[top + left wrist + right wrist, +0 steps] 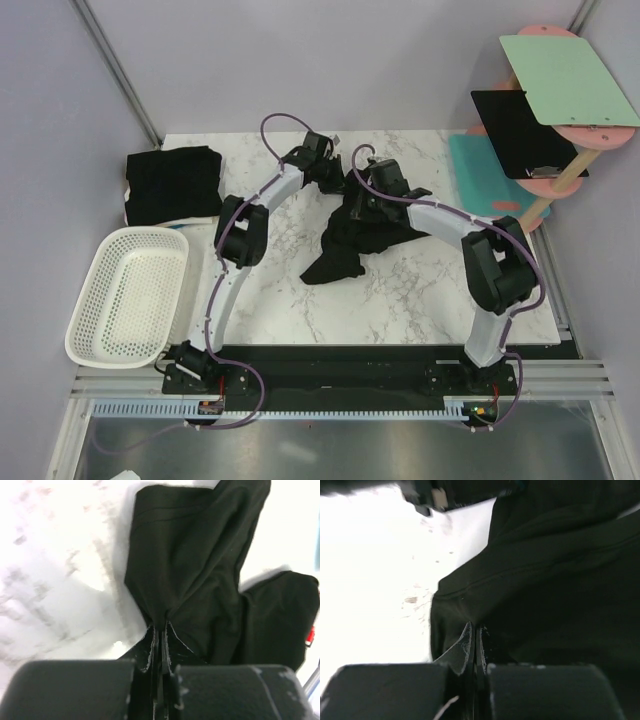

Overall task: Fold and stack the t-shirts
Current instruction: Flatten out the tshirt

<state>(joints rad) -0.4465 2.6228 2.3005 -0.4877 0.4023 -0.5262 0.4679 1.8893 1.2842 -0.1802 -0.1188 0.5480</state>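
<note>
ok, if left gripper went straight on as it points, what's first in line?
The black t-shirt: the left gripper is shut on a fold, and more of its cloth bunches straight ahead. Marble table beyond, probably; depth is unclear.

No lettering, label, brand, number or sign can be read anywhere.

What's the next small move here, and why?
The left claw and right claw are each shut on a pinch of the crumpled black t-shirt, which lies bunched on the marble table. I'd probably lift both slightly and draw them apart, to spread it before folding.
</note>
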